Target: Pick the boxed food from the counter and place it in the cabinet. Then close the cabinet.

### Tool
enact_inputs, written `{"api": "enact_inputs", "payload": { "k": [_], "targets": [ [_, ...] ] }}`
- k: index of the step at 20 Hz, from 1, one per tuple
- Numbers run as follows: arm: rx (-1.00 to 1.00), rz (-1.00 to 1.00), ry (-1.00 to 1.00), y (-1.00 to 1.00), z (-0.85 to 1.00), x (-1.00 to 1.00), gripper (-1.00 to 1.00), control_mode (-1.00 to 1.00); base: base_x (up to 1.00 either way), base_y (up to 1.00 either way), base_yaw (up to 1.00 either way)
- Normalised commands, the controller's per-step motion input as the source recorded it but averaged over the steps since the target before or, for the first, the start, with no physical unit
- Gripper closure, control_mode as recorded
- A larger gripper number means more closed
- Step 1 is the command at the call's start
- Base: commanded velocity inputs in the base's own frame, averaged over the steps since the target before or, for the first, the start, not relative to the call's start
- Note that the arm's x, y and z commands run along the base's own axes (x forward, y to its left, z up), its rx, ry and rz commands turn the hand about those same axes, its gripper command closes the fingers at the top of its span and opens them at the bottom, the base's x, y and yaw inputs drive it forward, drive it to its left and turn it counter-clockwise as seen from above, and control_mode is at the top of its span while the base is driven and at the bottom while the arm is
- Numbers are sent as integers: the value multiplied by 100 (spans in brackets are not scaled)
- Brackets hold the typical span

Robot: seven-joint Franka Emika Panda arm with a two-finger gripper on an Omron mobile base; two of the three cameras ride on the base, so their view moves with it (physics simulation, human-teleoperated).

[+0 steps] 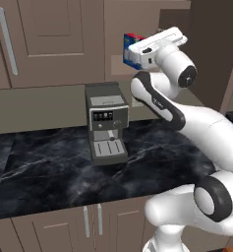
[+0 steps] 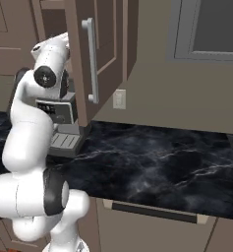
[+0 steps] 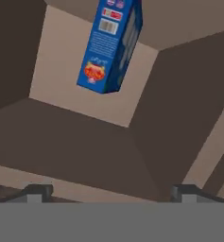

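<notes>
The boxed food [image 3: 111, 45], a blue carton with a red-yellow graphic, rests inside the cabinet against its tan inner panel [image 3: 52, 61]. My gripper [image 3: 111, 192] is open, its fingertips [image 3: 38, 191] wide apart and well short of the carton, touching nothing. From the left base view the carton [image 1: 128, 48] shows blue and red just beyond my hand [image 1: 137, 53] at the cabinet opening [image 1: 137, 19]. The cabinet door [image 2: 108, 49] stands open, with its long silver handle [image 2: 92, 61] facing out. The black marble counter [image 1: 49, 167] lies below.
A grey coffee machine [image 1: 107, 123] stands on the counter under the open cabinet, also seen behind my arm [image 2: 61, 125]. A closed wall cabinet [image 1: 44, 39] hangs to the left. A wall outlet [image 2: 119, 100] sits on the backsplash, and a dark window [image 2: 216, 27] lies to the right.
</notes>
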Motion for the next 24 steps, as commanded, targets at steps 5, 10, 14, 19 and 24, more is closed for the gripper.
{"api": "enact_inputs", "payload": {
  "k": [5,10,14,19,24],
  "targets": [
    [2,-11,-36,-8,-5,-100,-100,-100,0,0,0],
    [-1,-1,-19,6,0,-100,-100,-100,0,0,0],
    [-10,1,0,55,10,-100,-100,-100,0,0,0],
    [-15,4,0,80,9,-100,-100,-100,0,0,0],
    [-7,0,0,42,0,-100,-100,-100,0,0,0]
  ]
}}
